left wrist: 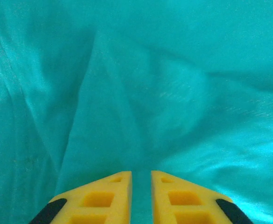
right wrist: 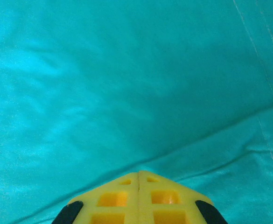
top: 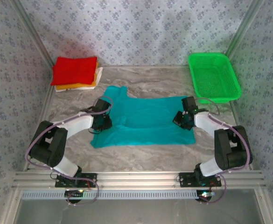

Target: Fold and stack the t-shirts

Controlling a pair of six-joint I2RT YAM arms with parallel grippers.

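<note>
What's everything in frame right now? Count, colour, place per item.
t-shirt: one, teal, partly folded mid-table
folded shirts: three, red over orange-yellow over white, stacked at back left
basket: one, bright green mesh, back right
table: one, grey marbled, under all of it
left tool: one, yellow fingers a slit apart, over the t-shirt's left side
right tool: one, yellow fingers pressed together, over the t-shirt's right edge
</note>
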